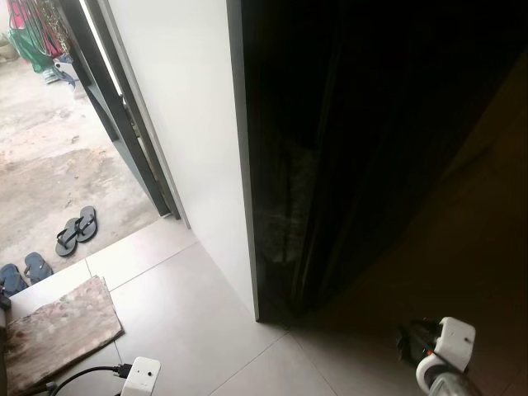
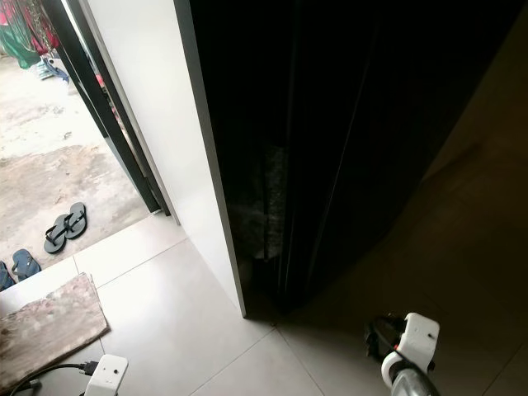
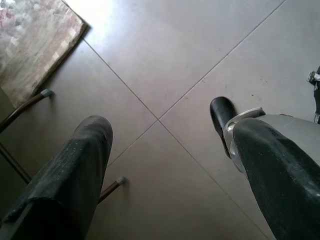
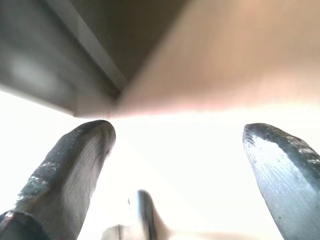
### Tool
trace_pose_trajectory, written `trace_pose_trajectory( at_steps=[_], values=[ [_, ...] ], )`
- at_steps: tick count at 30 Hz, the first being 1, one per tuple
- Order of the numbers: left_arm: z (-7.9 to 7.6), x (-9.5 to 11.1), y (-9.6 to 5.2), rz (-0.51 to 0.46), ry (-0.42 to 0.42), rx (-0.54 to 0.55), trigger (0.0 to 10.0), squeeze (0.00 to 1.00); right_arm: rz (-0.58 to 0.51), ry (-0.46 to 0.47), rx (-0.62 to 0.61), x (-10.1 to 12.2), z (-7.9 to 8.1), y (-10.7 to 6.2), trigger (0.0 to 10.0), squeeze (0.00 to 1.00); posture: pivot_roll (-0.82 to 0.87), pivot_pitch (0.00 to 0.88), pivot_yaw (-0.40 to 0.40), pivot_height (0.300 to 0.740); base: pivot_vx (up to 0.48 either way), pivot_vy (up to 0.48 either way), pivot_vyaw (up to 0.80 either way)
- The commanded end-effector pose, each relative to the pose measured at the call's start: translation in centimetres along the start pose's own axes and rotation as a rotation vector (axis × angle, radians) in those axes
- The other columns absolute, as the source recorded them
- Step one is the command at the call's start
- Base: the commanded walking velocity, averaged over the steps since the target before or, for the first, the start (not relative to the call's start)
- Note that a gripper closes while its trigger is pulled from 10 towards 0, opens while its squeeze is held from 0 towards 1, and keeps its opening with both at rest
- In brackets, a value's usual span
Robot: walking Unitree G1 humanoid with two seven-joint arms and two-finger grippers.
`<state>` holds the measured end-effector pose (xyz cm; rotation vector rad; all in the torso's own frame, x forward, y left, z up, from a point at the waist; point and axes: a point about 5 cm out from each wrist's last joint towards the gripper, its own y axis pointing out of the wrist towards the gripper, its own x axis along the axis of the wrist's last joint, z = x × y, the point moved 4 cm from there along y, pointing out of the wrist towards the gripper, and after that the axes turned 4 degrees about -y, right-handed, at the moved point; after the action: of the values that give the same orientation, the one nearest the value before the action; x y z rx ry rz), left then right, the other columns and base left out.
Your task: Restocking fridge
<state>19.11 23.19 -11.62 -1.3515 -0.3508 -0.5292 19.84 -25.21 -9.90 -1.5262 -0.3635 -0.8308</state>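
Restocking looks barely begun: both arms hang over the floor [image 1: 190, 313] beside a dark cabinet [image 1: 346, 148], left gripper [image 3: 165, 165] and right gripper [image 4: 180, 165] spread and empty

Two pairs of flip-flops: one black [image 1: 77, 230], one blue [image 1: 25, 272]. One floor mat [image 1: 58, 330]. One dark fridge [image 1: 363, 140].
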Motion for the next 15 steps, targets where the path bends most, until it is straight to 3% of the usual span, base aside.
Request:
trace_pose_trajectory(
  at_steps=[1, 2, 7, 12, 15],
  values=[
    [-0.3, -0.8, -0.1, 0.025, 0.003, -0.008, 10.0, 0.00, 0.095, -0.067, -0.003, -2.4, 0.1, -0.3, 10.0, 0.00, -0.04, 0.092, 0.026, 0.740, 0.000, 0.000, 0.00],
    [-0.4, -0.8, -0.1, 0.027, 0.003, -0.010, 10.0, 0.00, 0.146, -0.081, -0.005, -3.8, 0.2, -0.6, 10.0, 0.00, -0.04, 0.092, 0.026, 0.740, 0.000, 0.000, 0.00],
    [-0.4, -0.9, -0.1, 0.029, 0.002, -0.014, 10.0, 0.00, 0.158, -0.101, 0.051, -4.7, 1.6, -0.7, 10.0, 0.00, -0.04, 0.114, 0.030, 0.740, 0.000, 0.000, 0.00],
    [-0.8, -1.1, -0.1, 0.040, 0.005, -0.021, 10.0, 0.00, 0.220, -0.119, 0.033, -8.5, 0.4, -2.6, 10.0, 0.00, -0.03, 0.127, 0.026, 0.740, 0.000, 0.000, 0.00],
    [-0.8, -1.2, -0.1, 0.041, 0.003, -0.021, 10.0, 0.00, 0.226, -0.122, 0.046, -8.9, 0.2, -2.9, 10.0, 0.00, -0.03, 0.128, 0.027, 0.740, 0.000, 0.000, 0.00]
  ],
)
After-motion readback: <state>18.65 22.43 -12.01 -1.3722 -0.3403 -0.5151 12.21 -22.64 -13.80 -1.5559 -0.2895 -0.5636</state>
